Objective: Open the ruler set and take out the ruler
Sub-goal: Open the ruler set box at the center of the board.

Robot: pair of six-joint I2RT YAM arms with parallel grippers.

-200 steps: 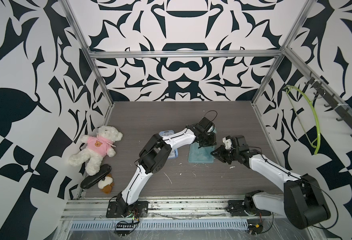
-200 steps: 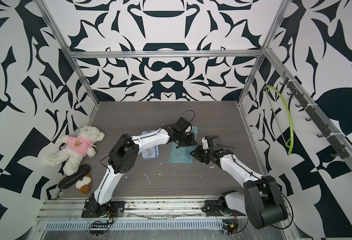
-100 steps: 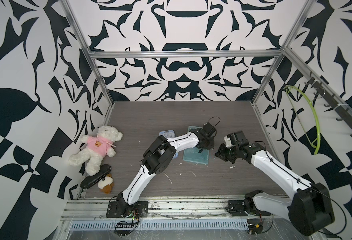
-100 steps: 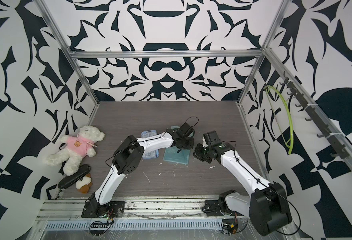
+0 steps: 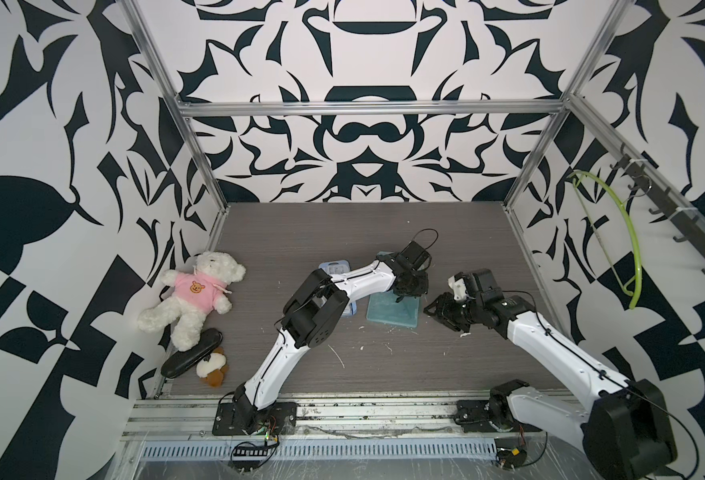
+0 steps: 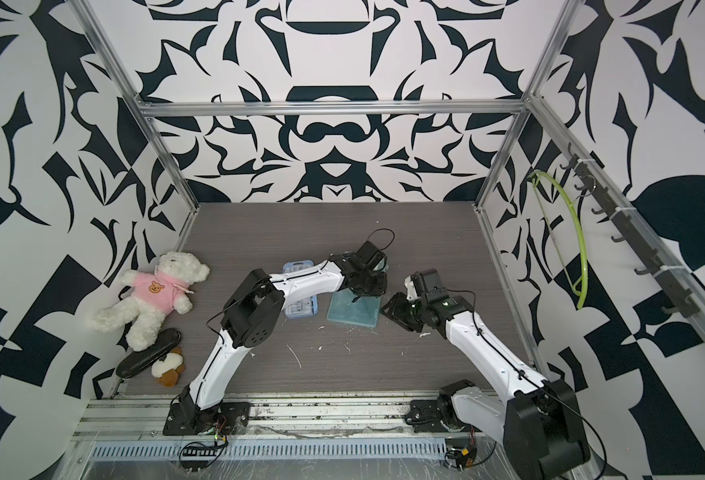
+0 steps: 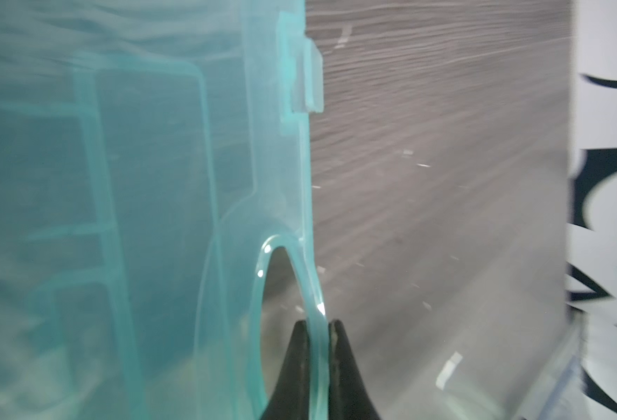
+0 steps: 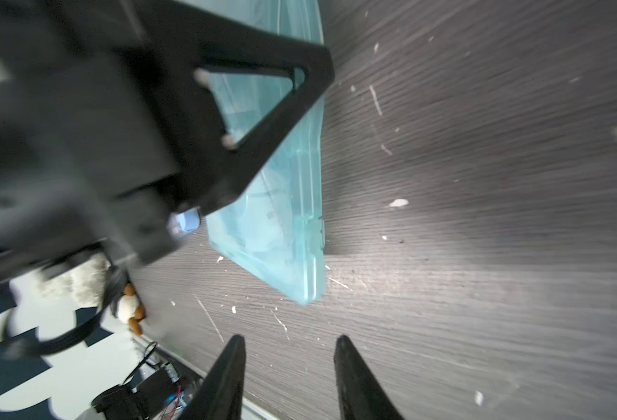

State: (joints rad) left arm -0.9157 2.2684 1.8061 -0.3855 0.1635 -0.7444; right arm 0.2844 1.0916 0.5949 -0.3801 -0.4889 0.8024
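Item: translucent teal plastic ruler-set box (image 5: pixel 392 311), flat on grey wood-grain counter (image 5: pixel 384 232), seemingly unopened.
Left claw (image 7: pixel 317 327): clamped on its hanger loop (image 7: pixel 310 276).
Right claw (image 8: pixel 288 349): just sprung apart, empty, beside the box's edge.
Meaning: you must re-grip the lid.

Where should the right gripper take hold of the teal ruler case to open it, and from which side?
Probably the small latch tab on the free edge of the teal case, coming in low from where the right gripper is. That edge is thin, exposed and faces its open jaws; the left gripper clamps the hanger loop.
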